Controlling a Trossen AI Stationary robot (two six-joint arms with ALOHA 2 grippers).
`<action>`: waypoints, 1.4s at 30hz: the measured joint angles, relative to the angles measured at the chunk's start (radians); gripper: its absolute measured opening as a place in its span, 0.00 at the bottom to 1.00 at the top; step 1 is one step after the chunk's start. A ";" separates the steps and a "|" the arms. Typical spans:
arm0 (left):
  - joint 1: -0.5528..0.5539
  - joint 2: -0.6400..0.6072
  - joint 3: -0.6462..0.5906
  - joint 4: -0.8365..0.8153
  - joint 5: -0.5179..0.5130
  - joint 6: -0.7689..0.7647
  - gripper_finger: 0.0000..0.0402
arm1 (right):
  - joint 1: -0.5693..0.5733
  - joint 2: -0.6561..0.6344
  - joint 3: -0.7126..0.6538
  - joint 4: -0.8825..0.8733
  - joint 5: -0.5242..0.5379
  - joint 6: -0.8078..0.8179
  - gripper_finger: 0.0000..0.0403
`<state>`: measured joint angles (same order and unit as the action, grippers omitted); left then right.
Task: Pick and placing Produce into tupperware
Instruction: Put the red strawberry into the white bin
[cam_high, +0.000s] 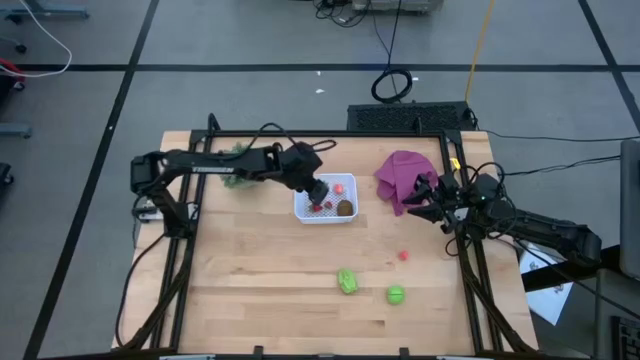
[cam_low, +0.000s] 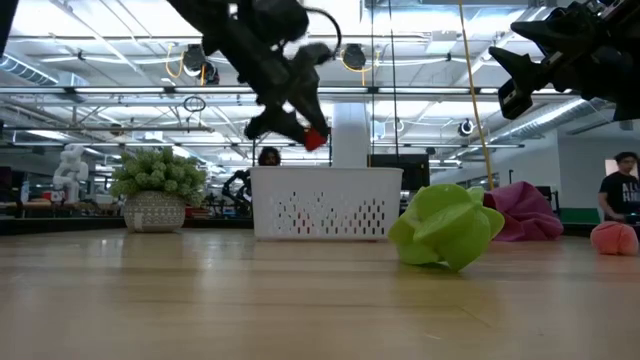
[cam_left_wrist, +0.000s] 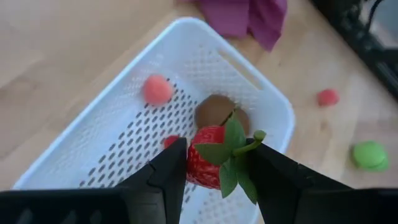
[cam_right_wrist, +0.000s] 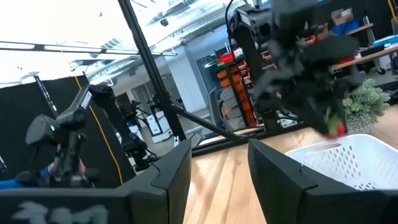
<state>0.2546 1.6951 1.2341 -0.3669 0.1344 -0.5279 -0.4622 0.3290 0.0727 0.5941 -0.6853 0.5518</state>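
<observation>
The white perforated tupperware (cam_high: 325, 204) sits mid-table and holds a brown oval (cam_left_wrist: 217, 111), a pink ball (cam_left_wrist: 157, 89) and a red bit (cam_left_wrist: 170, 141). My left gripper (cam_left_wrist: 214, 168) hovers above it, shut on a red strawberry (cam_left_wrist: 211, 163) with green leaves. A leafy green piece (cam_high: 347, 281), a round green piece (cam_high: 396, 294) and a small red bit (cam_high: 404, 255) lie on the table nearer the front. My right gripper (cam_right_wrist: 217, 168) is open, raised by the table's right edge next to the purple cloth (cam_high: 402, 176). My left gripper pinches the strawberry's red body (cam_left_wrist: 200, 167) between its two fingers, coming from above and pointing down. The strawberry is lifted clear over the tupperware, its leafy top (cam_left_wrist: 235, 152) showing between the fingers.
A spiky grey-green plant (cam_low: 155, 185) stands at the far left of the table. The purple cloth lies right of the tupperware. Wood with a few pieces on it stretches between the tupperware and the near edge. People show in the room beyond.
</observation>
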 joint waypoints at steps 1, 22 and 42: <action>0.003 0.020 0.000 0.014 0.010 0.003 0.39 | 0.000 0.001 0.000 -0.002 0.000 -0.006 0.37; 0.029 0.424 0.505 -0.496 0.025 0.151 0.39 | 0.000 0.027 0.000 -0.022 0.000 -0.018 0.37; 0.014 0.448 0.535 -0.527 -0.033 0.150 0.39 | 0.000 0.030 0.000 -0.045 0.000 -0.022 0.37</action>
<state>0.2685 2.1435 1.7691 -0.8935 0.1018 -0.3783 -0.4622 0.3588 0.0723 0.5488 -0.6857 0.5301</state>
